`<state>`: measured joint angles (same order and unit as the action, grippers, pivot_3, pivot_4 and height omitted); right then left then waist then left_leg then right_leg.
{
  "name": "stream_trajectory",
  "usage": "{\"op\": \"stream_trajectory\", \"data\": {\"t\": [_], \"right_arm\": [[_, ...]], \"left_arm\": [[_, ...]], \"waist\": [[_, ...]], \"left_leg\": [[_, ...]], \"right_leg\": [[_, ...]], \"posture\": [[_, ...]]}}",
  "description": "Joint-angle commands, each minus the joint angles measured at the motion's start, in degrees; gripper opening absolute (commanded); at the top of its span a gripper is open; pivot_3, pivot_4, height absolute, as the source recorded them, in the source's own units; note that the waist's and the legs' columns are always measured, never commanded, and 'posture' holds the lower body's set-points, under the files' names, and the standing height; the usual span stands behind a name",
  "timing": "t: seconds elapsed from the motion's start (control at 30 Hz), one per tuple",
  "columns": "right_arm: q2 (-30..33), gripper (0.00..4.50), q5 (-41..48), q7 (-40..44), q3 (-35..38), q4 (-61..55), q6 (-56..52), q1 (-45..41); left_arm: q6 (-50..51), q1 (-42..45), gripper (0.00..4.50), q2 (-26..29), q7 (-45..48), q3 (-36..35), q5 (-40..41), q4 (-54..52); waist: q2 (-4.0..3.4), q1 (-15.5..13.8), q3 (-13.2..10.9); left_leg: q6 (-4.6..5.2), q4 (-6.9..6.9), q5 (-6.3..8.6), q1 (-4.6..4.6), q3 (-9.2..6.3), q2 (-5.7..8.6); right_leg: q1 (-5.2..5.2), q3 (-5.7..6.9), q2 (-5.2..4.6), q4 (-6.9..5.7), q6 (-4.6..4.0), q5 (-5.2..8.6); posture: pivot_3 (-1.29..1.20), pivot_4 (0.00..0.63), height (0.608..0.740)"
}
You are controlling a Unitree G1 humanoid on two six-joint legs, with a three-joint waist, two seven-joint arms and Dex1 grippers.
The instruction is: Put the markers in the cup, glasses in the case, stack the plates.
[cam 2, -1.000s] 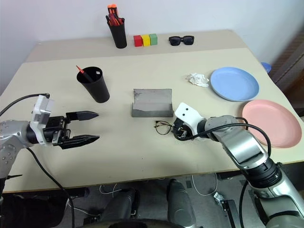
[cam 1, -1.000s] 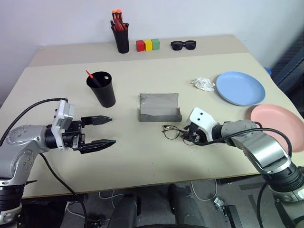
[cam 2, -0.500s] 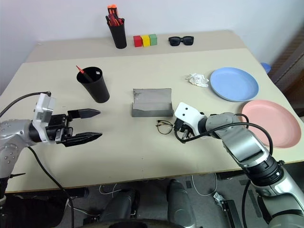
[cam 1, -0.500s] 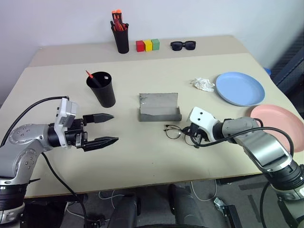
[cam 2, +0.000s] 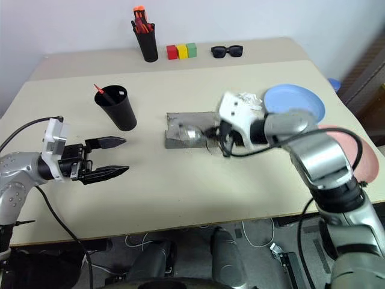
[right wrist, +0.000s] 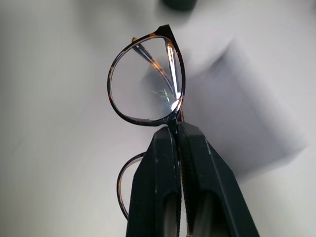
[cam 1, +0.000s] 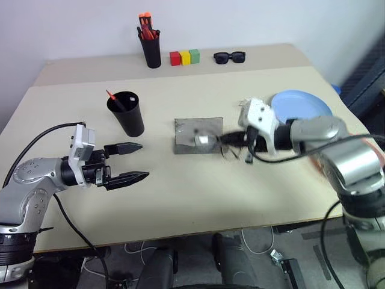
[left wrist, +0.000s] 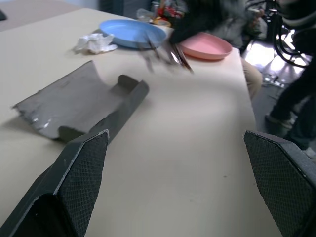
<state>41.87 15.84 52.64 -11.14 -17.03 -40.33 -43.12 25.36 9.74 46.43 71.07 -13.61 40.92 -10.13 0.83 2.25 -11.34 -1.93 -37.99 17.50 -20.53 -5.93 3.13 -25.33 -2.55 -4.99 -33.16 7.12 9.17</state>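
My right gripper [right wrist: 176, 129] is shut on the bridge of the thin-framed glasses [right wrist: 145, 84] and holds them in the air, just over the right end of the open grey case [cam 1: 197, 137]. The black cup [cam 1: 127, 113] stands left of the case with a red marker [cam 1: 113, 97] leaning inside it. Near the table's front left, my left gripper [cam 1: 144, 161] is open and holds nothing, pointing towards the case. The blue plate [cam 1: 304, 103] lies at the right. Beside it is the pink plate [left wrist: 205, 45], largely hidden behind my right arm in the eye views.
At the back of the table stand a black pen holder [cam 1: 150, 45] with orange-capped pens, three coloured blocks [cam 1: 184, 58] and dark sunglasses [cam 1: 229, 57]. A crumpled tissue [left wrist: 94, 43] lies between the case and the blue plate.
My right gripper closed on the glasses and lifted them off the table, up and towards the case. The left arm stayed where it was.
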Motion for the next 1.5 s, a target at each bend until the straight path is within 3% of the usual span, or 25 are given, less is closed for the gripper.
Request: {"op": "stream_trajectory", "data": {"t": [0.03,0.17,0.33,0.67,0.97,1.07,1.3,1.5], "right_arm": [[-4.1,0.04,-6.5,-1.9,-3.3,7.7,13.4,-4.1],[-10.2,0.04,-15.0,-4.1,-9.1,20.1,27.6,-7.8],[-14.2,0.04,-22.3,-5.9,-12.7,32.8,37.1,-9.6],[-16.4,0.04,-23.1,-2.0,-11.4,33.4,26.0,-8.2],[-15.2,0.04,-23.2,3.5,-12.0,29.4,23.0,-6.5],[-15.4,0.88,-23.2,3.5,-11.4,29.3,22.7,-6.4],[-16.3,4.35,-22.5,1.2,-8.7,30.8,22.3,-8.5],[-16.5,4.48,-16.7,3.0,-3.4,30.5,18.6,-11.3]], "left_arm": [[-1.8,0.3,4.5,-0.4,0.6,-0.7,-0.4,0.2],[-2.1,0.0,4.5,-0.6,0.5,-0.7,-0.5,-0.1],[-1.8,-1.3,4.5,-0.5,-0.3,-1.6,0.0,-1.6],[0.6,-3.3,4.5,-0.6,-4.5,-2.3,1.5,-6.6],[0.4,-0.8,4.5,-0.5,-5.2,-1.0,1.0,-5.9],[1.4,-0.8,4.5,-0.2,-5.6,-0.9,1.4,-6.1],[1.4,-0.5,4.5,-0.4,-7.0,-1.0,1.0,-7.4],[1.2,-0.1,4.5,-0.6,-7.7,-0.8,0.9,-7.5]], "waist": [[0.02,0.0,0.0],[0.01,0.3,0.0],[0.0,0.2,0.0],[-0.02,0.3,0.0],[-0.02,0.3,0.0],[-0.02,0.3,0.0],[-0.02,0.3,0.0],[-0.02,0.3,0.0]], "left_leg": [[0.0,0.0,0.0,0.0,0.01,0.02],[0.0,0.01,0.0,0.0,0.02,0.02],[-0.01,0.04,0.0,-0.02,-0.01,0.03],[-0.01,0.06,0.0,0.03,-0.05,0.03],[-0.01,0.06,0.0,0.02,-0.05,0.05],[-0.01,0.06,0.0,0.02,-0.06,0.04],[-0.01,0.06,0.0,0.02,-0.06,0.04],[-0.01,0.06,0.0,0.02,-0.06,0.04]], "right_leg": [[0.0,0.0,-0.02,0.01,0.0,0.0],[-0.05,-0.01,-0.03,-0.02,-0.01,-0.01],[-0.08,-0.01,-0.03,-0.06,-0.02,-0.02],[-0.1,-0.01,0.0,-0.13,-0.04,-0.01],[-0.09,-0.01,-0.01,-0.13,-0.03,-0.02],[-0.1,0.0,0.0,-0.13,-0.03,-0.01],[-0.1,-0.01,-0.01,-0.13,-0.03,-0.02],[-0.1,-0.01,-0.01,-0.13,-0.03,-0.02]], "posture": [[0.0,0.15,0.74],[0.0,0.15,0.74],[0.0,0.15,0.74],[0.0,0.15,0.74],[0.0,0.15,0.74],[0.0,0.15,0.74],[0.0,0.15,0.74],[0.0,0.15,0.74]]}}
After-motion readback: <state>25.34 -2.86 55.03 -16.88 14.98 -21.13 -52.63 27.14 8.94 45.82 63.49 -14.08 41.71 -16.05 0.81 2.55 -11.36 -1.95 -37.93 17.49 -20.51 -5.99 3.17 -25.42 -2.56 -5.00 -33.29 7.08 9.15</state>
